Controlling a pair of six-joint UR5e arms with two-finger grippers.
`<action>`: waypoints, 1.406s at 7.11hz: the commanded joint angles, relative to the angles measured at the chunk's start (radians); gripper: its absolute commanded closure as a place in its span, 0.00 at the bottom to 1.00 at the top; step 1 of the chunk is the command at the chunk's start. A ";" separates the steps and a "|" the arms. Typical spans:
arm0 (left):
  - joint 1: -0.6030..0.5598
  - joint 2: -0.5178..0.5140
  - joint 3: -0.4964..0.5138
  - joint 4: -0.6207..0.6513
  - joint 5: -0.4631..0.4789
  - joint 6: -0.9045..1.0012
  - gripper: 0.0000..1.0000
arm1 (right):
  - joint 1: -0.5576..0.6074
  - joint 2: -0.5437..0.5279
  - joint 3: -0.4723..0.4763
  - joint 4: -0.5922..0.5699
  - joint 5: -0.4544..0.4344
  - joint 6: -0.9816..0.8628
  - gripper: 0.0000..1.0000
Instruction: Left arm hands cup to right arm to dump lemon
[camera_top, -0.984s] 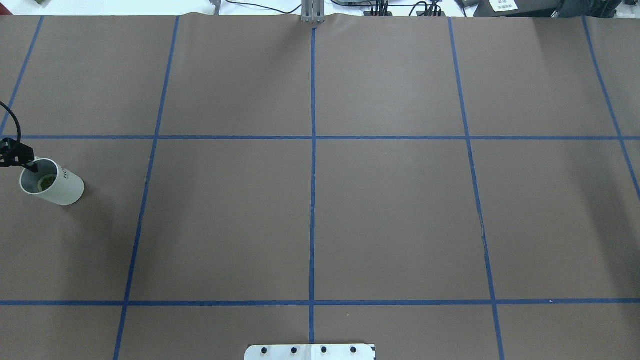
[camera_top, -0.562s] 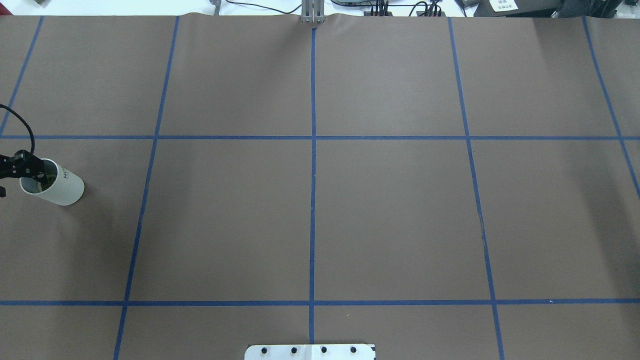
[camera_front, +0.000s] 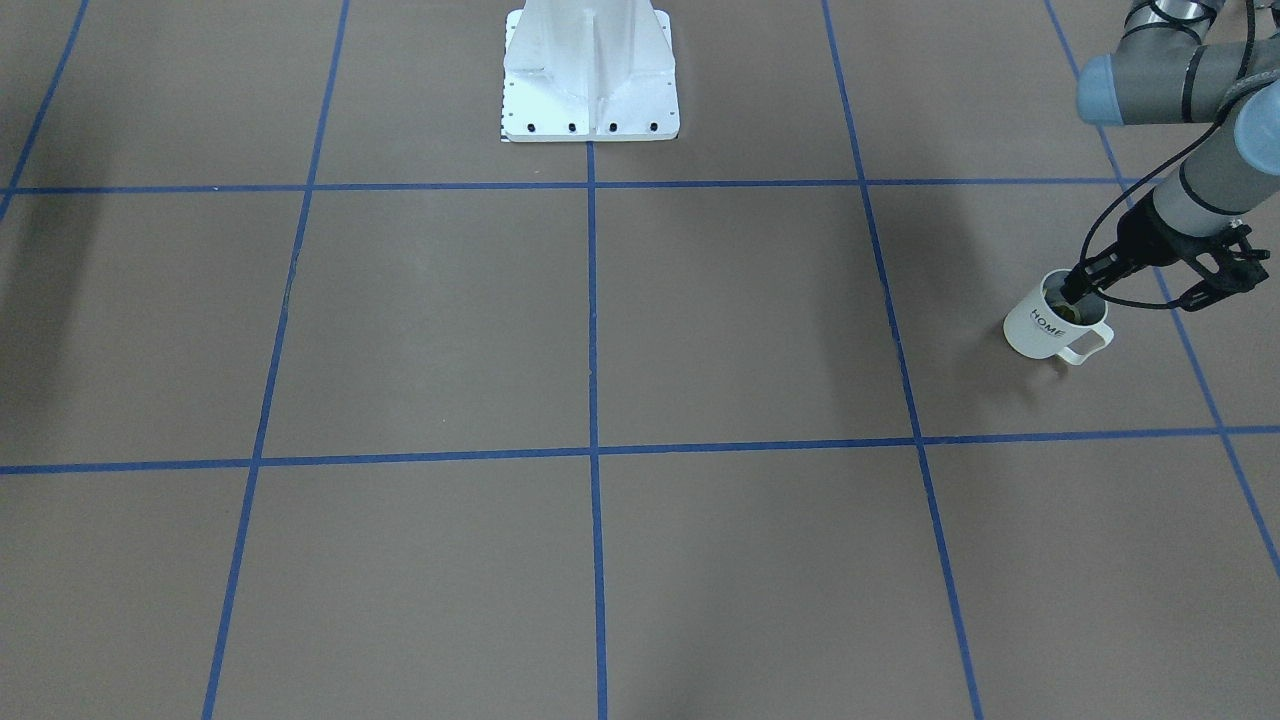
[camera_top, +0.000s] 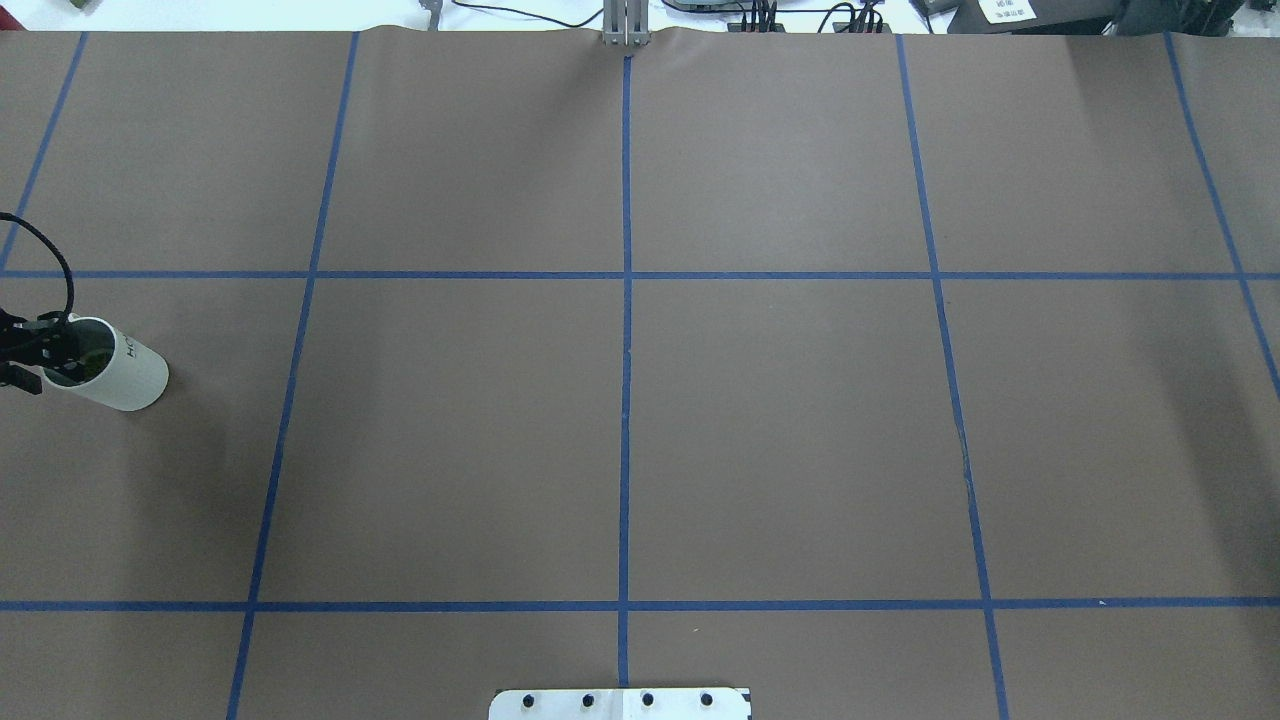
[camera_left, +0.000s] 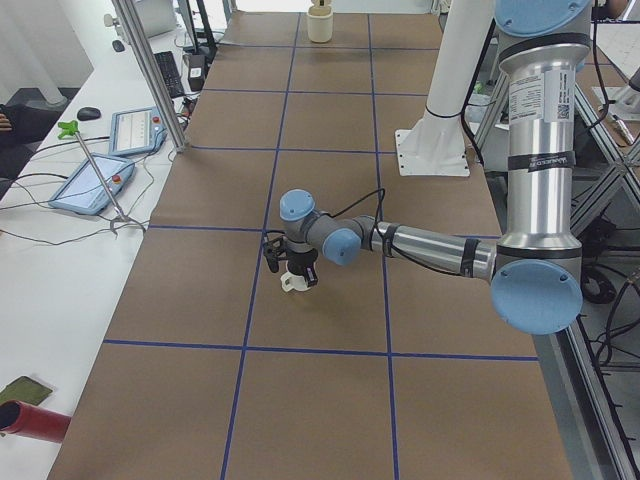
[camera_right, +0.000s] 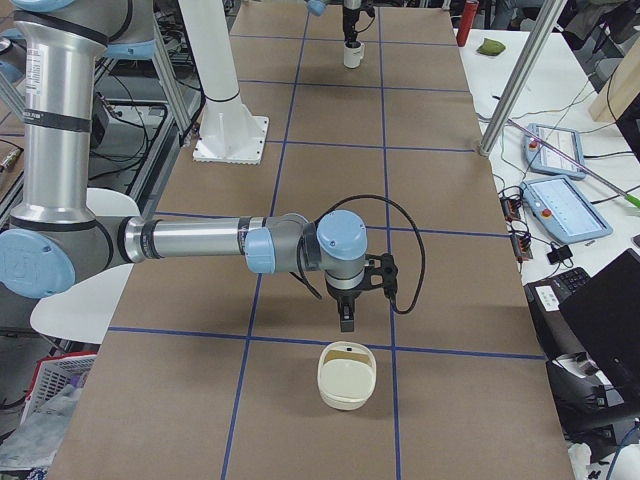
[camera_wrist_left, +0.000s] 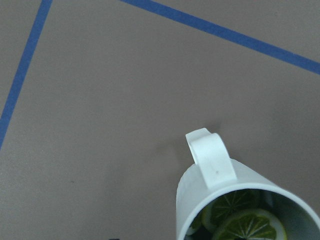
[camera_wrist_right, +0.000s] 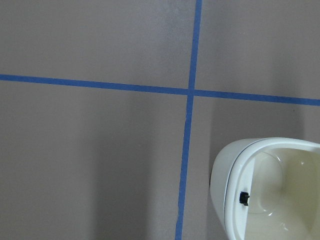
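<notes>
I read black left gripper (camera_front: 1133, 298) half open and closing, holding nothing, one finger inside white HOME-lettered mug (camera_front: 1040, 325) | black right gripper (camera_right: 345, 322): spread, I cannot tell.

You'll see silver tubes and light-blue joint caps on the left arm (camera_left: 430, 246) and right arm (camera_right: 190, 240), each trailing black cable.

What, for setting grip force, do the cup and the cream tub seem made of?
Cup: likely glazed ceramic; white, smooth, thick wall, chunky handle. Cream tub: probably moulded plastic, possibly ceramic; glossy, rounded rim with soft highlights.
</notes>
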 joint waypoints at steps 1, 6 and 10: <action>-0.001 -0.012 -0.011 0.012 -0.013 -0.001 1.00 | 0.000 0.000 0.000 -0.001 0.006 0.002 0.00; -0.152 -0.212 -0.141 0.391 -0.206 0.000 1.00 | -0.003 -0.002 0.026 0.004 0.007 0.002 0.00; -0.153 -0.591 -0.120 0.841 -0.178 -0.004 1.00 | -0.024 0.049 0.028 0.016 0.153 0.097 0.00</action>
